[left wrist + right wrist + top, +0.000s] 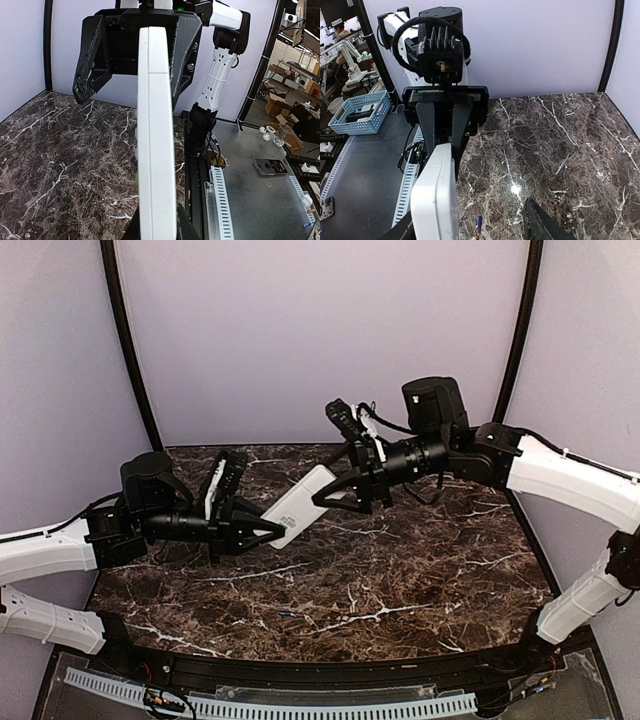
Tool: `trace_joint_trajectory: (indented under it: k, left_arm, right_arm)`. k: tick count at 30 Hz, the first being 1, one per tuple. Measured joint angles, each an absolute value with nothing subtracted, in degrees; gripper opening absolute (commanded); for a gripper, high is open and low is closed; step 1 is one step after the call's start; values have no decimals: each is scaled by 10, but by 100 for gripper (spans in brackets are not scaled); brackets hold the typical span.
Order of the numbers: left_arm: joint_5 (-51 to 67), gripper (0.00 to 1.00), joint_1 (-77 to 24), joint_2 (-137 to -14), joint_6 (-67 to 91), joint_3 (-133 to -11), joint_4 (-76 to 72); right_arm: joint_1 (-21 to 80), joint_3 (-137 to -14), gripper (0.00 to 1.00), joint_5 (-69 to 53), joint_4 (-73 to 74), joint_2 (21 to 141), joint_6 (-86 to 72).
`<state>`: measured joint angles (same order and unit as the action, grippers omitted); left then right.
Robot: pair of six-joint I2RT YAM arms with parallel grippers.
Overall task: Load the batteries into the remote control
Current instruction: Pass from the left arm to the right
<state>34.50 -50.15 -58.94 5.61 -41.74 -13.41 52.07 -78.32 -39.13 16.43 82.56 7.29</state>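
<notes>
Dark marble tabletop (400, 580) under everything. Left hand (268, 531) is clamped tight on the lower end of the white remote control (300, 505), which hangs tilted above the tabletop's middle. Right hand (330, 462) sits wide, straddling its upper end, not gripping.

**Remote held in the air between two arms**

The white remote control (303, 504) hangs tilted above the dark marbled bench (400, 580). The left gripper (272, 531) clamps its lower-left end. The right gripper (335, 496) meets the upper-right end with its jaws spread. Both arms reach inward from opposite sides.
</notes>
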Motion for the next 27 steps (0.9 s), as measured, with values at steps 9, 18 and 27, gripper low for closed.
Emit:
trace_joint_trajectory:
  k: [9,18,27]
  left_arm:
    - [334,0,-500,-590,55,-417,-131]
    - [332,0,-500,-590,38,-414,-121]
    - [320,0,-500,-586,24,-407,-98]
  right_arm:
    - [537,-790,31,-380,169,842,72]
    - [527,-790,27,-370,186,815,68]
    - [521,-790,18,-366,206,807,68]
